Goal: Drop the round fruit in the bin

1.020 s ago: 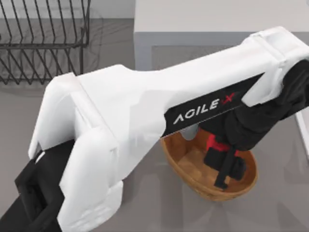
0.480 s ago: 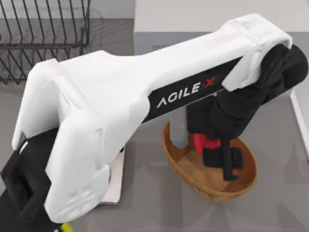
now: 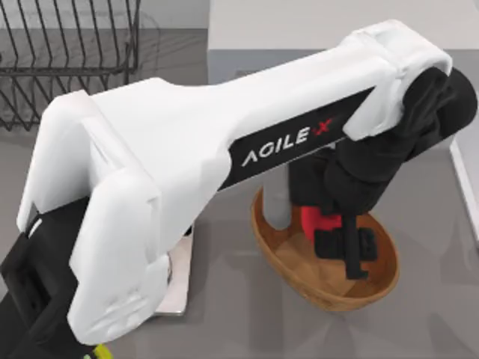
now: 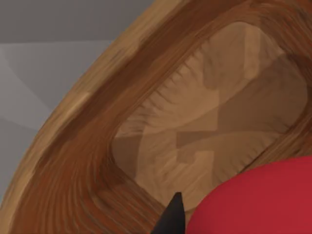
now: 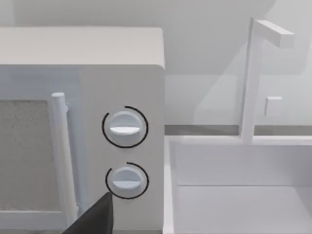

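Observation:
The bin, an oval brown wooden bowl, sits right of the table's middle. My left arm reaches across the top view, and its gripper hangs over the bin's inside. The jaws are shut on the round fruit, a bright red piece held above the bin's flat base. In the left wrist view the fruit looms close beside one dark fingertip, with the bin's ribbed wall and light floor below. A dark fingertip of my right gripper shows in the right wrist view, facing a microwave.
A grey wire rack stands at the back left. A white appliance top lies behind the bin. A white scale peeks out under the left arm, beside a yellow-green thing. A microwave and a sink face the right wrist.
Over the first half second the left arm swung slightly, carrying the fruit a little leftward over the bin. Since then it has held still.

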Robot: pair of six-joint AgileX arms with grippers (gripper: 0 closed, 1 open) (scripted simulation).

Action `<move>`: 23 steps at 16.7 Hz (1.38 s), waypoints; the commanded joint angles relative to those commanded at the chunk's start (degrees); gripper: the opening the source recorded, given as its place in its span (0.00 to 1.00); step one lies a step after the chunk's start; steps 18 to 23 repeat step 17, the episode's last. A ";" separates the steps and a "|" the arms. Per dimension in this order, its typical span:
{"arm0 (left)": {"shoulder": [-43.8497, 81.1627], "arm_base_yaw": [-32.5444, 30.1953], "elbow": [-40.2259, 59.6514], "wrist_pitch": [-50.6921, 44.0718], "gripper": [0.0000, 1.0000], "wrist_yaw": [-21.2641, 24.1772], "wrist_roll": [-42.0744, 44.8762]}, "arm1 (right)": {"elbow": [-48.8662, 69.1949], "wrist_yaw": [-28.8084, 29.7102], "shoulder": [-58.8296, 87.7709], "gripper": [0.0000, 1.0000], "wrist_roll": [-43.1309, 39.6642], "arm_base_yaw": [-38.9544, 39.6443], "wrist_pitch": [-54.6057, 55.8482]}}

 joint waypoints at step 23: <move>0.00 0.00 0.00 0.00 1.00 0.00 0.00 | 0.00 0.00 0.00 1.00 0.00 0.00 0.00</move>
